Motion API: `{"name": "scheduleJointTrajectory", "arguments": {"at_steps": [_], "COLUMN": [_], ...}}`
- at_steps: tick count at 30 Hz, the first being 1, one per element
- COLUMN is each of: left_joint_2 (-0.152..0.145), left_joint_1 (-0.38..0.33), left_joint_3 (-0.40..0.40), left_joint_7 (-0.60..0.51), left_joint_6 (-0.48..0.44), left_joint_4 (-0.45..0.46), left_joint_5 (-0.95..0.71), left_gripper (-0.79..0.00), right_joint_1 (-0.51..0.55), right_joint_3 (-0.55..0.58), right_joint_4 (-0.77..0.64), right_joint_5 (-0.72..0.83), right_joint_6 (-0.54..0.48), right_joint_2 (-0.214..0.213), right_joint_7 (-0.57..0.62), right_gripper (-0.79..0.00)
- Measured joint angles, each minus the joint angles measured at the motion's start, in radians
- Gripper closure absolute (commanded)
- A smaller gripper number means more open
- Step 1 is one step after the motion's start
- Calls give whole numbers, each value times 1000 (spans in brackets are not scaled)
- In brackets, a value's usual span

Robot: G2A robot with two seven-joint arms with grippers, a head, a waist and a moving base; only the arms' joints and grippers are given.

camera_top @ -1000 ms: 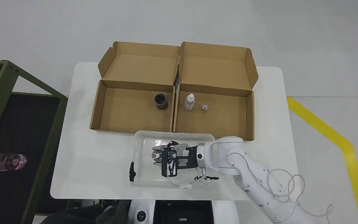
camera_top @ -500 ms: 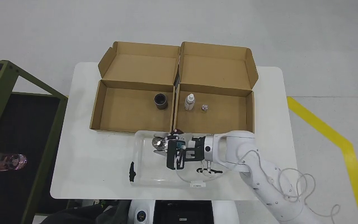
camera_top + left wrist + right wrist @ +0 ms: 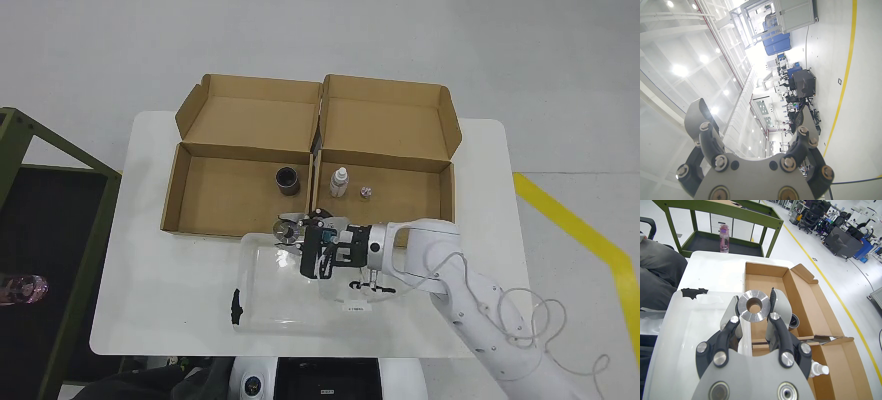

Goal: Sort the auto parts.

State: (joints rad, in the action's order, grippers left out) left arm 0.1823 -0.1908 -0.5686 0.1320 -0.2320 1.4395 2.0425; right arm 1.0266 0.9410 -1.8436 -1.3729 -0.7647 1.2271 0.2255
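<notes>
Two hands on this rig, and the right hand [image 3: 754,308] is doing the work. It is clenching a silver ring [image 3: 753,316] between both fingers, pinching it by the rim, with the bore facing back toward the wrist. From above, the ring is hanging at the fingertips, over the line where the clear tray [image 3: 275,300] is meeting the near wall of the left box [image 3: 215,200]. Most of the tray is lying under and behind the hand. A scrap of black tape [image 3: 236,305] is sitting at its rim, well apart from the fingertips.

Near the fingertips, inside the left box, a dark sleeve [image 3: 288,181] is standing upright, and in the wrist view it is peeking out from behind one finger. Alongside the wrist, the right box [image 3: 415,205] is holding a white bottle [image 3: 341,181] and, just beside that, a small part [image 3: 366,191]. Both boxes are sitting side by side on the white bench [image 3: 150,280], walls touching and lids folded back.

The left hand [image 3: 751,111] is aiming out into the hall, its fingers spread wide and gripping nothing.
</notes>
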Motion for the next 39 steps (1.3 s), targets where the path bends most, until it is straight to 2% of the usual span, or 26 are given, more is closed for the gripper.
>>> {"name": "scheduleJointTrajectory", "arguments": {"at_steps": [10,26,39], "left_joint_2": [0,0,0], "left_joint_1": [0,0,0], "left_joint_3": [0,0,0], "left_joint_7": [0,0,0], "left_joint_6": [0,0,0], "left_joint_4": [0,0,0], "left_joint_5": [0,0,0], "left_gripper": [-785,-785,-785], "right_joint_1": [-99,-318,-412], "right_joint_3": [-59,-209,-291], "right_joint_4": [97,376,534], "right_joint_5": [28,140,223], "right_joint_6": [32,59,85], "right_joint_2": [25,102,159], "right_joint_7": [11,81,177], "right_gripper": [0,0,0]}}
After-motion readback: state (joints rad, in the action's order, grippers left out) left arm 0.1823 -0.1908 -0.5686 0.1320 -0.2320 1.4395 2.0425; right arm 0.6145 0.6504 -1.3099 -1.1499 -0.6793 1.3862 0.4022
